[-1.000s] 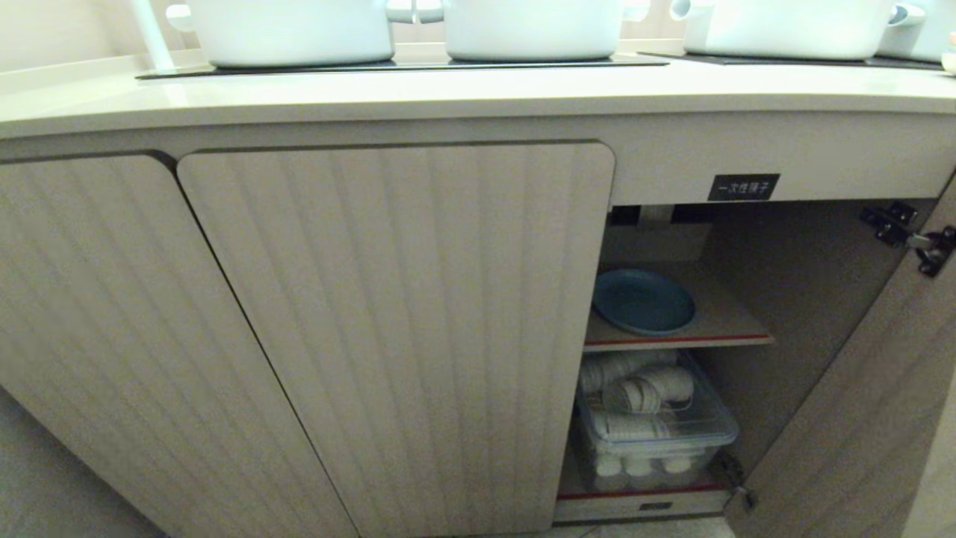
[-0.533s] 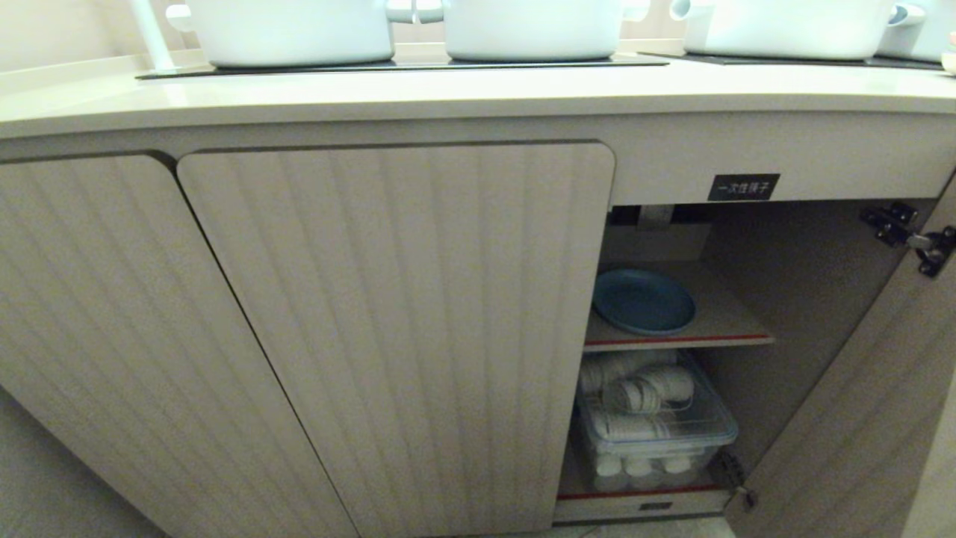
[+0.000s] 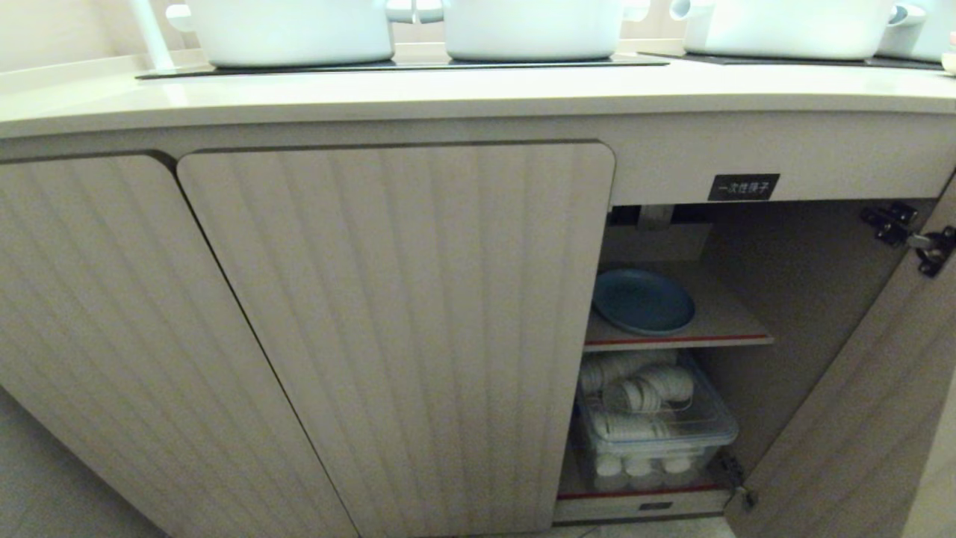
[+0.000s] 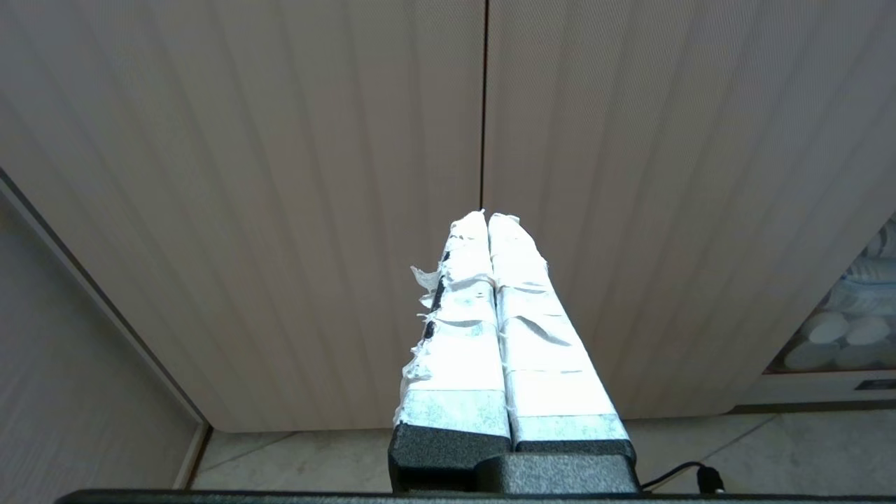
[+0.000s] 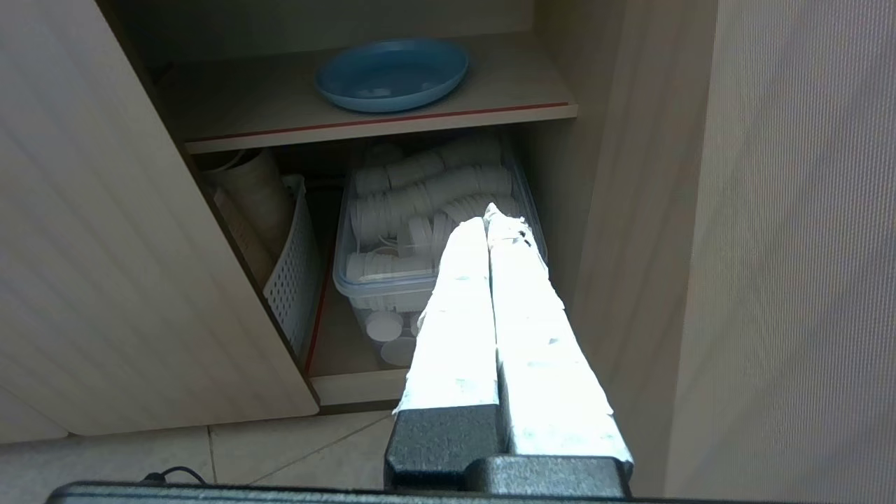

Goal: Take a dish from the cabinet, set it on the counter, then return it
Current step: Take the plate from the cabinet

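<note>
While both hands [image 4: 488, 215] [image 5: 490, 210] pinched together (tape-wrapped), round matte dish [image 3: 643, 301] on shelf.

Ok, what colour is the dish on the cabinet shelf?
Matte blue, plain; the dish shows best in the right wrist view.

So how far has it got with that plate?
The cabinet door already stands open. The blue plate lies on the inner shelf, untouched. Both claws, left and right, are shut and empty, outside the cabinet. From this alone I can't tell whether it's starting or finished.
</note>
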